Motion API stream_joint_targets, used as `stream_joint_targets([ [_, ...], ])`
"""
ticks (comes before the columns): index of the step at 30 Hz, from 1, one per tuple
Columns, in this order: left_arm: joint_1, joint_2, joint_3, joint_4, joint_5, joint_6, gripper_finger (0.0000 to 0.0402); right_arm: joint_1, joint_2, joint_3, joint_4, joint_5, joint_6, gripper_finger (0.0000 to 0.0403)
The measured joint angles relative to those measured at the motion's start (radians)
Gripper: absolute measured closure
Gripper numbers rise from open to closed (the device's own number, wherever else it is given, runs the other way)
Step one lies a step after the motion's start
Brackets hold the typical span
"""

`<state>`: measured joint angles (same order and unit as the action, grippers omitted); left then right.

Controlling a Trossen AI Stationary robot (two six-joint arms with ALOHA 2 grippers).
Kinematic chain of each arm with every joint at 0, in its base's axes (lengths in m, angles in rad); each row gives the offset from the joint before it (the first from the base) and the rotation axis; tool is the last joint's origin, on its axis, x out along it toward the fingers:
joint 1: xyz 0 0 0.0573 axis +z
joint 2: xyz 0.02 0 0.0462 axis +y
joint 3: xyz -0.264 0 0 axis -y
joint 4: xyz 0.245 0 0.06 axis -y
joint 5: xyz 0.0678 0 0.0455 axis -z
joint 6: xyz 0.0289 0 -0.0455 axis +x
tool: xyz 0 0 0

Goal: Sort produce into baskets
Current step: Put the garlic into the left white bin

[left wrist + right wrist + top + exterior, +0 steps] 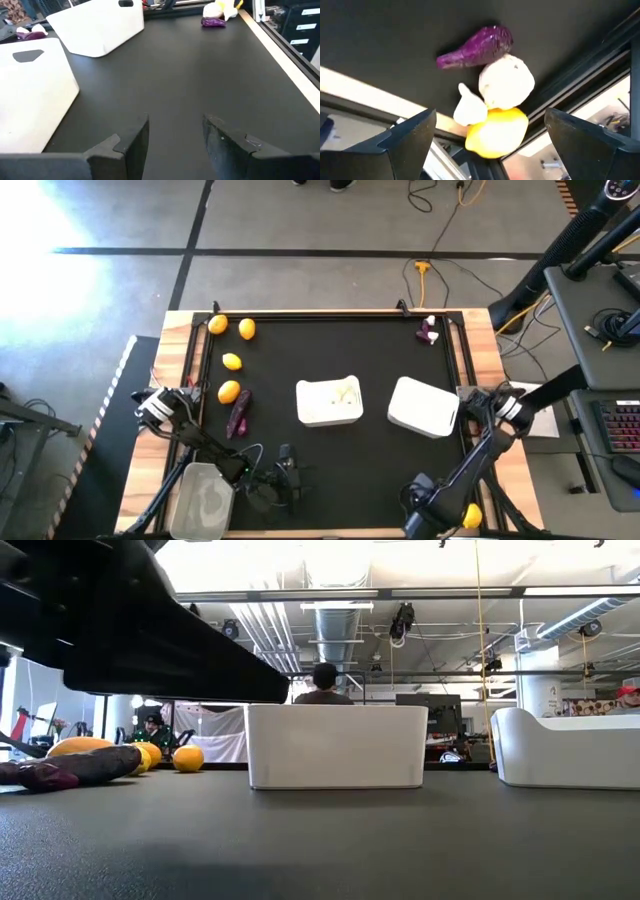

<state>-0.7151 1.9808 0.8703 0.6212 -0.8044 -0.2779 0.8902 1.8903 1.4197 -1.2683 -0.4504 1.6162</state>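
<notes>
Several lemons (pixel 232 361) and a purple vegetable (pixel 239 412) lie on the black mat at the far left; they also show in the low view (pixel 70 768). A purple vegetable (pixel 477 46), a garlic bulb (pixel 506 82) and a lemon (pixel 497 131) lie together at the near right corner (pixel 429 330). Two white trays (pixel 329 402) (pixel 423 407) stand mid-table. The clear tub (pixel 205 498) stands at the near left. My left gripper (pixel 175 135) is open and empty near the front edge (pixel 287 470). My right gripper (pixel 492 135) is open at the near right (pixel 425 498).
The middle tray holds a pale piece (pixel 345 392). Metal rails and a wooden border (pixel 478 340) run round the mat. My left arm (pixel 150 630) crosses the low view's upper left. Bare mat (pixel 200 75) lies ahead of my left gripper. People show in the room behind (pixel 323 682).
</notes>
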Motion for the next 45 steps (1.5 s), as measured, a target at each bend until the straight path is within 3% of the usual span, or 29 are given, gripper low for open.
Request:
stream_joint_targets([
  [6,-0.001,0.0,0.0,0.01,0.002,0.0,0.0235,0.0,0.004,-0.066,0.003,-0.005,-0.035,0.0038],
  [9,-0.001,0.0,0.0,0.014,0.002,0.0,0.0235,0.0,0.004,-0.115,0.015,-0.063,-0.038,0.0038],
  [13,-0.001,0.0,0.0,0.015,0.002,0.0,0.0235,0.0,0.004,-0.178,0.118,-0.131,-0.016,0.0038],
  [19,-0.001,0.0,0.0,0.015,0.002,0.0,0.0235,-0.001,0.001,-0.236,0.25,-0.144,-0.014,0.0046],
  [25,-0.001,0.0,0.0,0.014,0.002,0.0,0.0235,-0.002,0.0,-0.248,0.265,-0.141,-0.054,0.0108],
  [36,0.0,0.0,-0.001,0.014,0.002,0.006,0.0235,-0.022,-0.02,-0.214,0.217,-0.09,-0.218,0.0287],
  [41,0.002,0.0,-0.003,0.012,0.001,0.022,0.0235,-0.084,-0.108,-0.14,0.097,-0.019,-0.228,0.0289],
  [45,0.005,0.0,-0.003,0.013,0.0,0.023,0.0235,-0.157,-0.194,-0.052,-0.026,0.16,-0.233,0.0274],
])
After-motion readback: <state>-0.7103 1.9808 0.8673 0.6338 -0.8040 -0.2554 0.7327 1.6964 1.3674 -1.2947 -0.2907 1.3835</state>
